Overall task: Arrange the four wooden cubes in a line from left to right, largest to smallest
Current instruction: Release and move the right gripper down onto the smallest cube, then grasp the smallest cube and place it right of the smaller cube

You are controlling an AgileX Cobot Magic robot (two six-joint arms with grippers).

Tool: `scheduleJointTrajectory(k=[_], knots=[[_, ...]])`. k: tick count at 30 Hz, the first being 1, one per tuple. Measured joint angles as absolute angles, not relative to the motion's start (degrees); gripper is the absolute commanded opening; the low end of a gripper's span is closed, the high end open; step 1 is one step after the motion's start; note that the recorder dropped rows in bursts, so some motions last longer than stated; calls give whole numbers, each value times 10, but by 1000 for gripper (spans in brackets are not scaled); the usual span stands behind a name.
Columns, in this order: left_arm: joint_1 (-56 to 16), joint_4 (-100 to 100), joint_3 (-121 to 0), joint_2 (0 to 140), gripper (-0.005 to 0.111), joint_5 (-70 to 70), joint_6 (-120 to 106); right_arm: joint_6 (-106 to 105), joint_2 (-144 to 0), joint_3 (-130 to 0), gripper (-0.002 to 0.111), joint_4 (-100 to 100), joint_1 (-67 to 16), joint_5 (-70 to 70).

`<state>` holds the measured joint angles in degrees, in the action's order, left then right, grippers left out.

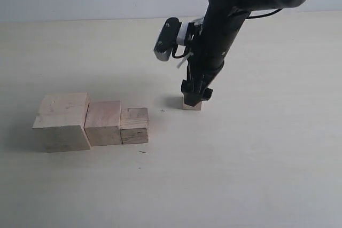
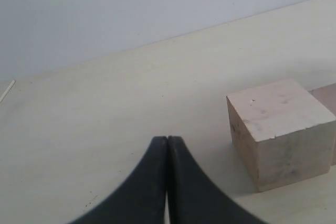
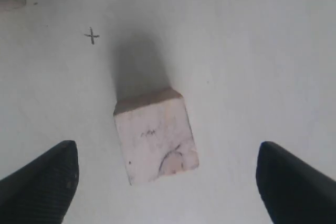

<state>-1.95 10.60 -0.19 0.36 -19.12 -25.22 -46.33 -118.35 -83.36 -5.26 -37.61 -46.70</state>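
The right gripper (image 1: pixel 195 97), black and pointing straight down from a black arm, has its jaws spread wide. In the right wrist view its two dark ribbed fingers (image 3: pixel 48 182) stand well apart on either side of the smallest pale beige wooden cube (image 3: pixel 156 135), with table visible between each finger and the block, so neither touches it. This cube (image 1: pixel 191 105) sits on the pale cream tabletop (image 1: pixel 240 174) near the middle of the scene, partly hidden by the gripper tips, and its top face carries grey smudges. A small pencilled cross (image 1: pixel 162 110) marks the table just to its left.

Further left and nearer, the other three pale beige wooden cubes stand in a row, side by side and touching. The largest cube (image 1: pixel 61 121) is at the left end, the second-largest cube (image 1: pixel 103 123) is in the middle, and the third cube (image 1: pixel 134 125) is at the right end. The smallest cube stands apart from this row, to its right and a little farther back.

The left gripper (image 2: pixel 167 142), seen only in its own wrist view, has its black jaws pressed together with nothing between them, and the largest cube stands near it on the table
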Motion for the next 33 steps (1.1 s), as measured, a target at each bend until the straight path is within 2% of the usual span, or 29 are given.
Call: scheduleJointTrajectory(k=[3,4,5,7,9,10,11,21,33], knots=[[-19,106,-2,4,0,-191,-252,-483,-1208,-834,86,-60,-376,-445],[-19,106,-2,4,0,-191,-252,-489,-1215,-834,82,-61,-376,-439],[-19,106,-2,4,0,-191,-252,-498,-1221,-834,74,-61,-376,-434],[-19,106,-2,4,0,-191,-252,-516,-1228,-834,50,-61,-376,-432],[-19,106,-2,4,0,-191,-252,-524,-1228,-834,18,-61,-376,-435],[-19,106,-2,4,0,-191,-252,-527,-1224,-834,5,-61,-376,-439],[-19,106,-2,4,0,-191,-252,-529,-1217,-834,1,-63,-376,-443],[-19,106,-2,4,0,-191,-252,-615,-1098,-834,2,-202,-382,-542],[-19,106,-2,4,0,-191,-252,-563,-1188,-834,2,-122,-466,-558]])
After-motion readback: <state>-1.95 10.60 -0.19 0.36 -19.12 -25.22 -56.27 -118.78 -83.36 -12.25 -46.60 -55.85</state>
